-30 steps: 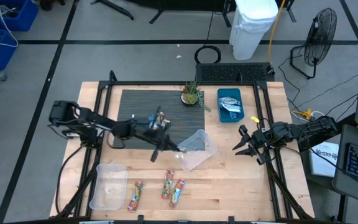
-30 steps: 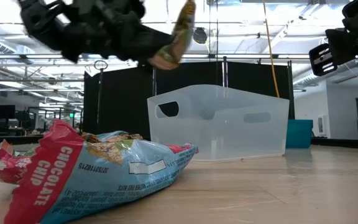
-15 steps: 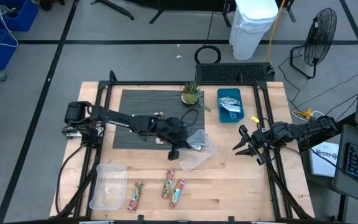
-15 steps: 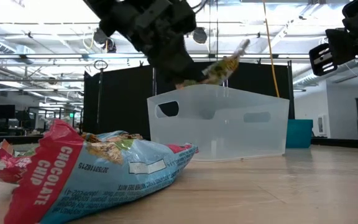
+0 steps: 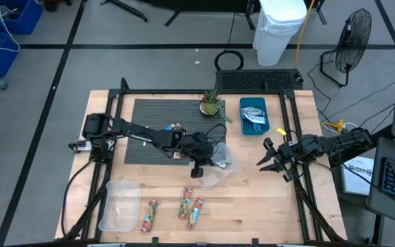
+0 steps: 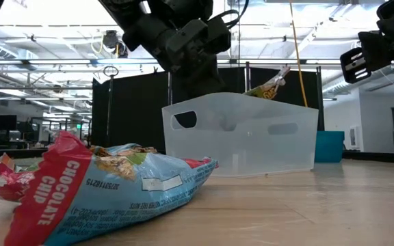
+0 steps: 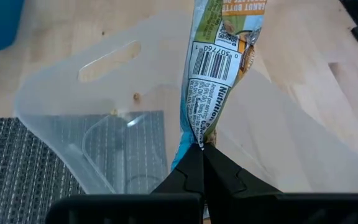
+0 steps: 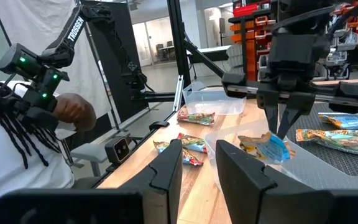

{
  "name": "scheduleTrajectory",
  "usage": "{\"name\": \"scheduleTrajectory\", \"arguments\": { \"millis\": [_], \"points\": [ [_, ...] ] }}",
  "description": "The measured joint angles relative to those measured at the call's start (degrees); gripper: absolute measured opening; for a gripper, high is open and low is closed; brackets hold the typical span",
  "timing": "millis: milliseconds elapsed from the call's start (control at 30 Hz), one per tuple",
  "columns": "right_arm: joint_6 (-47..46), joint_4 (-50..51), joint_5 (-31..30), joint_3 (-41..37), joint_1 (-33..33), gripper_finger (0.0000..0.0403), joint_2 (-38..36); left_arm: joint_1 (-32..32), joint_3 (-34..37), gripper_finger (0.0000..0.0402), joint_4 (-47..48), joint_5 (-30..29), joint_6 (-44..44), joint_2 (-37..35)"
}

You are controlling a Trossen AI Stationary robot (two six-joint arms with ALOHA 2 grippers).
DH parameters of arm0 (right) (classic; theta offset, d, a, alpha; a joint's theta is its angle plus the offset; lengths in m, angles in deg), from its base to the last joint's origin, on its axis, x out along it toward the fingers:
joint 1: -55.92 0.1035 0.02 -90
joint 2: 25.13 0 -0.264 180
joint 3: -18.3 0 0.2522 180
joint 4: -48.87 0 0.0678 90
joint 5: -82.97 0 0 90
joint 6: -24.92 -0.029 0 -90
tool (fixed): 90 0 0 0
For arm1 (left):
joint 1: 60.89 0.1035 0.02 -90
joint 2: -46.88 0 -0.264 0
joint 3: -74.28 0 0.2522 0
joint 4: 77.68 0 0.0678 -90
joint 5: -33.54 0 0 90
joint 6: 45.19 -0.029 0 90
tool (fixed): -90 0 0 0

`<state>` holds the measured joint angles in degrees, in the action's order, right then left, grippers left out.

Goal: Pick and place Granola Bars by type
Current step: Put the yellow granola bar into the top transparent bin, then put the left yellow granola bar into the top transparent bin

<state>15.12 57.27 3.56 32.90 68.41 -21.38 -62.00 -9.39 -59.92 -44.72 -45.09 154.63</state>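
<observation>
**Bar held over the clear bin**

The left gripper (image 7: 202, 152) pinches the end of a granola bar (image 7: 215, 68) between closed fingers (barcode side up); beyond the fingertips sits the clear bin (image 7: 98, 124). The right gripper (image 5: 271, 160) hovers well apart, fingers partly spread, holding nothing.

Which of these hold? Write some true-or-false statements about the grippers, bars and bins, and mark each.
1. The left gripper is shut on a bar. True.
2. That bar hangs over the clear bin. True.
3. The right gripper holds a bar. False: it is open and holds nothing.
4. Three bars lie on the wood near the front edge. True.
5. The blue bin sits left of the plant in the high view. False: it sits to the plant's right.
</observation>
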Motion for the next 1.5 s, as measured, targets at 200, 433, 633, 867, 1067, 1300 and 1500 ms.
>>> {"name": "scheduleTrajectory", "arguments": {
  "millis": [200,433,633,867,1067,1300,1500],
  "points": [
    [0.0,0.0,0.0,0.0,0.0,0.0089,0.0,0.1,0.0,0.0002,-0.7,0.0,-0.1,0.0],
    [0.0,0.0,0.0,0.0,0.0,0.0089,0.0,0.1,0.0,0.0003,-0.8,-0.1,-0.1,0.0],
    [0.0,0.0,0.0,0.0,0.0,0.0089,0.0,0.1,0.0,0.0017,-0.8,-0.1,-0.1,0.0],
    [0.0,0.0,0.0,0.0,0.0,0.0089,0.0,0.1,0.0,0.0031,-0.8,-0.1,0.0,0.0],
    [0.0,0.0,0.0,0.0,0.0,0.0089,0.0,0.1,0.0,0.0033,-0.9,0.0,0.0,0.0],
    [0.0,0.0,0.0,0.0,0.0,0.0089,0.0,0.2,0.0,0.0033,-0.6,-2.2,-3.3,-1.1],
    [0.0,0.0,0.0,0.0,0.0,0.0089,0.0,2.1,1.4,0.0033,5.7,-4.5,-5.5,-9.1]
  ]
}}
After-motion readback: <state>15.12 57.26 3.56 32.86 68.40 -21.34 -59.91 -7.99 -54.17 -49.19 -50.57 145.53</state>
